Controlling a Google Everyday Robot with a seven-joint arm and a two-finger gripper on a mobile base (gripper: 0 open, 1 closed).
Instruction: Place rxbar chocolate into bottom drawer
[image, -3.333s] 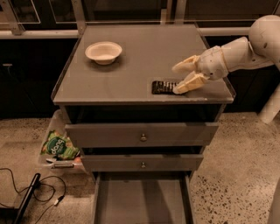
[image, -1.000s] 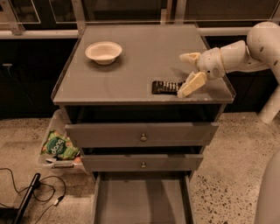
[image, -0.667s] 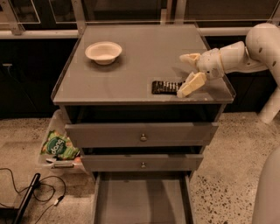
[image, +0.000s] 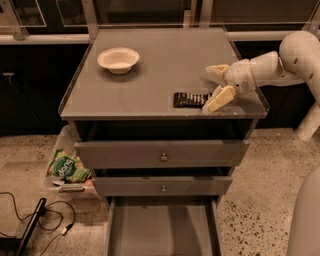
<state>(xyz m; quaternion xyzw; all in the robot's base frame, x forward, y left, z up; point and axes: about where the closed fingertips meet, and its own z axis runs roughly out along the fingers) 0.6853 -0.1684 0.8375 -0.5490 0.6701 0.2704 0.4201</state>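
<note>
rxbar chocolate (image: 191, 100), small flat bar in a black wrapper: lies flat near the front right edge of the grey three-drawer cabinet (image: 150, 75) top, unmoved

gripper (image: 208, 89), pale, two-finger: jaws now wider than seconds ago, empty, at the bar's right end above the cabinet top; grasp judged not yet made

bottom drawer (image: 160, 225), wide grey tray: stands pulled out at the cabinet's foot

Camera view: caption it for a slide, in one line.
Open end effector at the right end of the rxbar on the cabinet top; bottom drawer pulled out below.
</note>
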